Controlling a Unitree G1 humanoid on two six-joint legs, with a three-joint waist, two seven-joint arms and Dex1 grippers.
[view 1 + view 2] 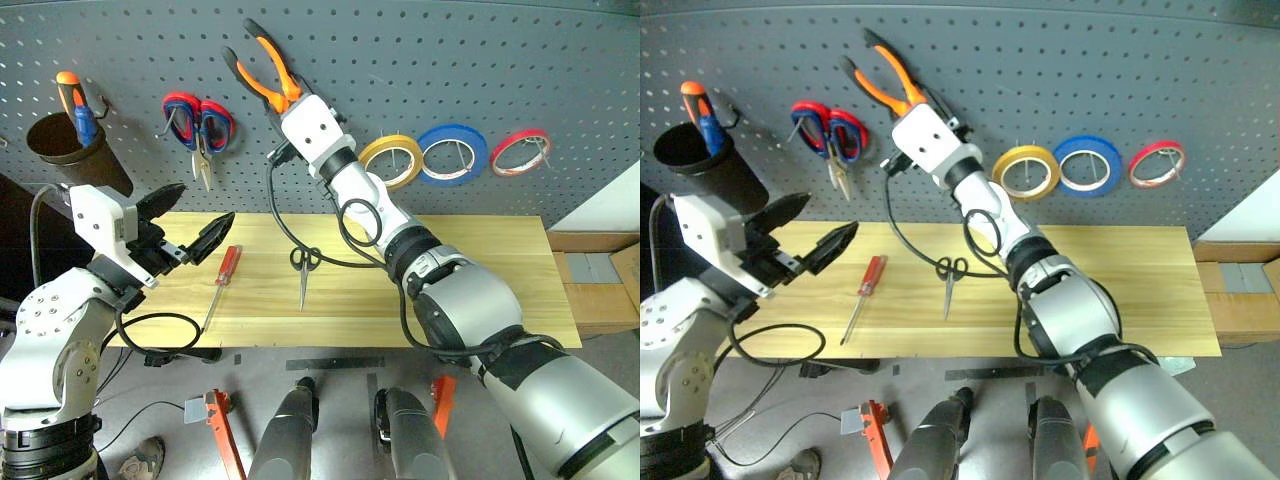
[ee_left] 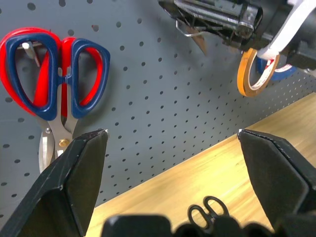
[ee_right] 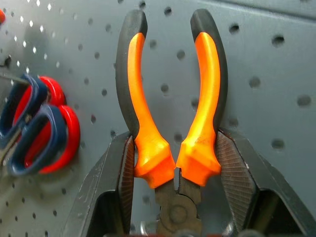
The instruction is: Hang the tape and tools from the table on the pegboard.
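Right gripper point(image 3: 175, 163): clamped on pliers point(image 1: 268, 70), upper centre against pegboard point(image 1: 420, 60)
Left gripper point(image 1: 195, 225): fingers spread, empty, left
Writing: none readable

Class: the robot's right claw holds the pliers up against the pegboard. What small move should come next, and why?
Probably ease the pliers onto a free hook on the pegboard before letting go. The right claw clamps them near the pivot, handles upward against the board, and no hook visibly carries them yet.

Workshop: pegboard point(image 1: 450, 60) w/ hung tools, wood table point(image 1: 460, 290).
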